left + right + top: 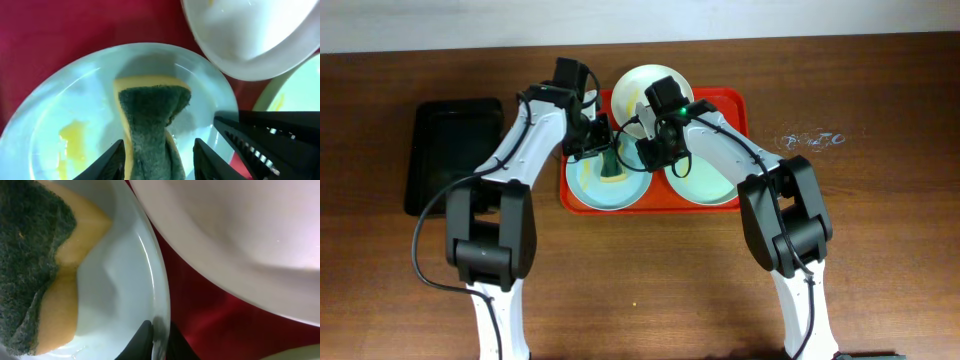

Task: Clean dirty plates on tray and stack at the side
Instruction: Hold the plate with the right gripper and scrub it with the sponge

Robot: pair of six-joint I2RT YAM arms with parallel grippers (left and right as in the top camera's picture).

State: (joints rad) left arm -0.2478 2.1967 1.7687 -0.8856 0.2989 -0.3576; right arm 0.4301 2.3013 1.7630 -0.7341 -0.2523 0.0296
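Note:
The red tray holds three plates. On the left mint-blue plate my left gripper is part open over a yellow-and-green sponge, next to a yellow smear. My right gripper is shut on that plate's right rim; it also shows in the overhead view. A second pale plate lies at the right. The white plate sits at the tray's back, tilted over the others.
A black rectangular tray lies on the wooden table left of the red tray. White scribble marks are on the table at the right. The two arms meet closely over the middle of the red tray.

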